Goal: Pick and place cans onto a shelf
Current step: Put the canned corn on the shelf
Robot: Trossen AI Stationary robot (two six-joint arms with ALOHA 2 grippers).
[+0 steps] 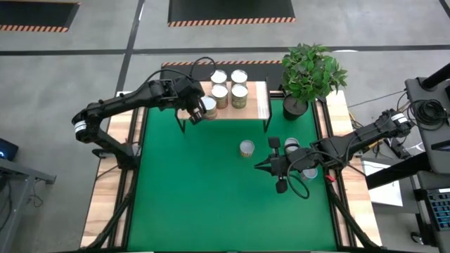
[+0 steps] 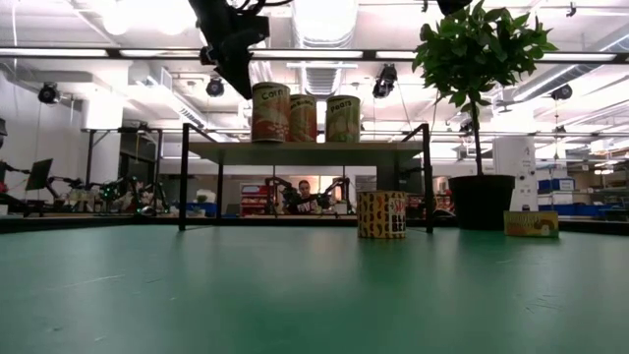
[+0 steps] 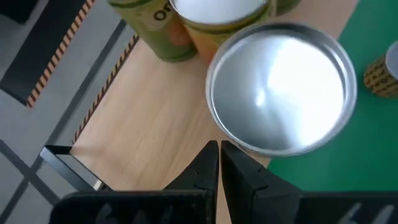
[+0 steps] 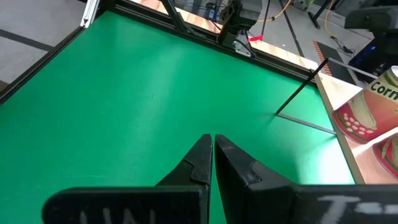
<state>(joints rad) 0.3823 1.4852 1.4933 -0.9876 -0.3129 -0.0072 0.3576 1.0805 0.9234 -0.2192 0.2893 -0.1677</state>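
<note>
A robotics lab is suggested: other robot arms [image 2: 118,187] are seen, apparently on benches, under exposed ceiling ducts [image 2: 324,74].

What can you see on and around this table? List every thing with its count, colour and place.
Shelf: one, light wood top, black legs, far edge of the table.
Cans on shelf: five, silver tops, red and green labels, standing on its left and middle.
Cans on mat: three to see, silver tops, one near the middle, two by the right arm.
Plant: one, green leaves, black pot, right of the shelf.
Mat: one, green, covering the table.
Left gripper: dark, fingers shut, over the shelf's left end beside the nearest can.
Right gripper: dark, fingers shut, over the mat's right half.
</note>
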